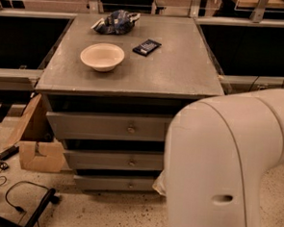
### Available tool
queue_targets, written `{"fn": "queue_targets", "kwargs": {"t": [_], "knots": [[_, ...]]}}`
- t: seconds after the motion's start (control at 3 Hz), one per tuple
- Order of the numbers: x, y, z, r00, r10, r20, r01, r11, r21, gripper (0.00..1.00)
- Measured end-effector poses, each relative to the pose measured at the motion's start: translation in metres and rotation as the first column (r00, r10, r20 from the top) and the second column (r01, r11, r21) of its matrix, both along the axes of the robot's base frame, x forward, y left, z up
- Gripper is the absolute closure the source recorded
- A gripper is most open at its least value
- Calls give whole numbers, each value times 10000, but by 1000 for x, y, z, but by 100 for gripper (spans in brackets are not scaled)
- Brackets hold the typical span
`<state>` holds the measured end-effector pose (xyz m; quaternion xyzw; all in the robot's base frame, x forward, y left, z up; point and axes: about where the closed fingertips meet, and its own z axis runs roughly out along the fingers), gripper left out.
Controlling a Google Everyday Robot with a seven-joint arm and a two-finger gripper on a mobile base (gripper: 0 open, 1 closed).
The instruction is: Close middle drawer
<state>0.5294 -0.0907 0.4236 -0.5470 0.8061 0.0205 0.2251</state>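
Note:
A grey cabinet [135, 71] with three stacked drawers fills the middle of the camera view. The middle drawer [110, 160] shows its low grey front panel and a small round knob [132, 162], with a dark gap above it. None of its inside is visible. Its right end is covered by my large white arm [225, 168]. My gripper is mostly hidden behind that arm, somewhere low at the cabinet's right front.
On the cabinet top are a white bowl [102, 56], a dark phone-like object [146, 47] and a crumpled blue bag [115, 22]. A cardboard box [36, 142] and black cables [16, 194] lie on the floor at the left. Dark bins flank the cabinet.

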Motion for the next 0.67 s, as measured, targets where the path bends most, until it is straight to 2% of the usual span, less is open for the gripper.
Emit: {"fn": "queue_targets", "kwargs": {"t": [0.33, 0.67], "knots": [[14, -11, 63, 9867, -525, 1539, 537, 9985, -36, 100], [8, -25, 93, 9598, -1144, 2564, 1234, 9922, -193, 100]]}}
